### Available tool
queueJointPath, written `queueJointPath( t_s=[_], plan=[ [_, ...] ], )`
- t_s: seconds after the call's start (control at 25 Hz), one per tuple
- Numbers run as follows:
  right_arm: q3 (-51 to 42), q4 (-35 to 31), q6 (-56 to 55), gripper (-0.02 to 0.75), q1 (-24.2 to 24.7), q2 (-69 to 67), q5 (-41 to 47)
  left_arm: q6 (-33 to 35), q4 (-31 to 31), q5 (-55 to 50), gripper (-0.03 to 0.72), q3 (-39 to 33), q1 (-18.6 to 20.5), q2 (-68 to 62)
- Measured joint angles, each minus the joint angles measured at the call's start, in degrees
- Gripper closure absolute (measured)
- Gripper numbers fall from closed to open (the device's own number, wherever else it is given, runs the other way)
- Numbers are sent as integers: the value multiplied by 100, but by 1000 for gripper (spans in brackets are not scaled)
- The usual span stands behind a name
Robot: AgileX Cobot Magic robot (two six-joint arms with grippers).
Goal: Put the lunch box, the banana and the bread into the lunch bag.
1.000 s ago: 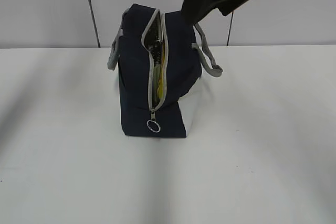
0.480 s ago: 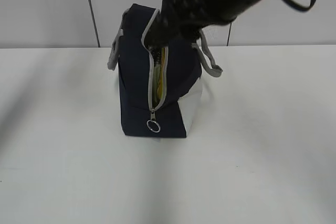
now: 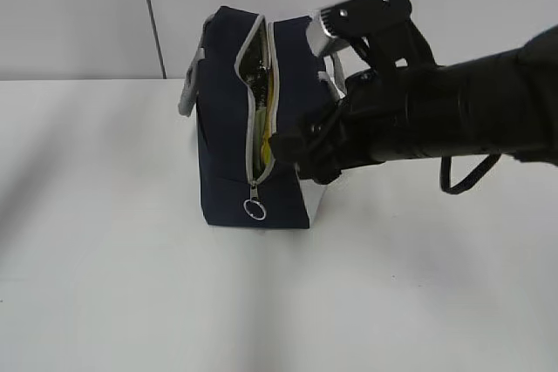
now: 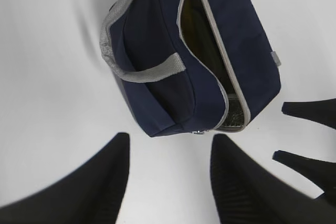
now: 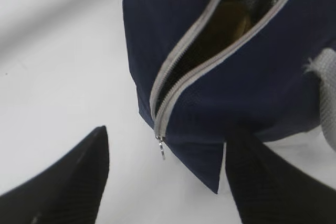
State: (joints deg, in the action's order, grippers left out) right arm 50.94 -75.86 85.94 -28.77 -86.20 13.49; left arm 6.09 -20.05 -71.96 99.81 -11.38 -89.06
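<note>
Currently the lunch bag [image 3: 227, 119] stands upright at frame centre on the white table [image 3: 131, 285], zipper [image 3: 257, 111] parted, banana [image 3: 268, 98] yellow inside the slot. Right gripper [image 5: 163, 182] spread, empty, beside the upper part of the bag's right flank. Left gripper [image 4: 168, 171] spread, empty, high up to the left of the bag.

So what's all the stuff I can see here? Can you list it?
Navy-blue fabric lunch bag: one, navy with white side panel, standing mid-table, zipper open.
Grey webbing handles: two, grey, one on each side of the bag.
Metal zipper ring: one, silver, hanging at the bag's near end.
Yellow banana: one, yellow, partly showing inside the bag.
Golden-brown thing: one, inside the bag, too hidden to name.
White table: one, white, under everything.
Left gripper: one, black, open, above the table.
Right gripper: one, black, open, beside the bag.
</note>
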Motion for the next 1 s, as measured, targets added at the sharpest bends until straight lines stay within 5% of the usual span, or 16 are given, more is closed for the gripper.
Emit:
queueJointPath(
  t_s=[0.08, 0.16, 0.52, 0.68, 1.0],
  plan=[
    [-179, -1612, 1552, 226, -120, 9, -159, 0, 0, 0, 328, 0, 0, 0],
    [-261, -2372, 2548, 226, -289, 22, -263, 0, 0, 0, 328, 0, 0, 0],
    [-317, -2810, 3074, 226, -414, -7, 172, 0, 0, -4, 328, 0, 0, 0],
    [-321, -2036, 2281, 227, -414, -21, 837, 0, 4, -4, 328, 0, 0, 0],
    [-321, 1557, -981, 288, -414, -447, 1163, 0, 4, -4, 328, 0, 0, 0]
  ],
)
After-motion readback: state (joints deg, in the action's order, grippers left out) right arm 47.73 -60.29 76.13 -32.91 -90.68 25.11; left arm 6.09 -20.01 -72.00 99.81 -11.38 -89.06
